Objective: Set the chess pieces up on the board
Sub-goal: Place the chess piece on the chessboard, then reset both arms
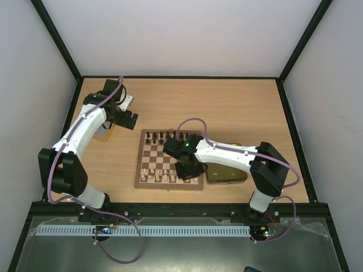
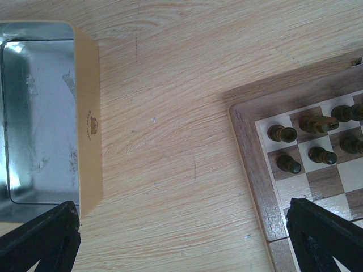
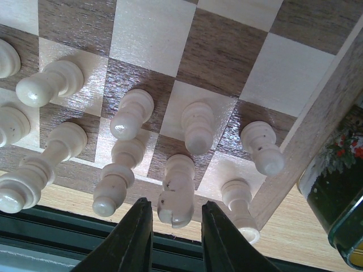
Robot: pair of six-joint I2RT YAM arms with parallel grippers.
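Where lettering might be read: a small stamped mark sits on the gold side wall of the open tin (image 2: 88,124), too small to make out. The green tin (image 3: 334,192) carries a red and white printed pattern, too blurred to tell any words.
Left arm pose: folded at the elbow near its base, forearm stretched to the far left of the tabletop (image 2: 170,85), wrist pointing down between the open tin and the board's far left corner.
Left end effector (image 2: 182,207): spread wide open, holding nothing, bare wood between its black fingers.
Right arm pose: reaching leftward from its base, low across the green tin, wrist over the board's near right corner.
Right end effector (image 3: 176,207): jaws slightly apart, flanking the top of one cream piece (image 3: 177,181) that stands in the nearest row. A sliver of gap shows on each side, so it is loose, not clamped.
Board (image 1: 161,158): lies mid-tabletop between the two tins, with the green tin just beside its right edge.
Dark pieces (image 2: 282,134): upright on the far rows.
Cream pieces (image 3: 131,113): upright on the two near rows.
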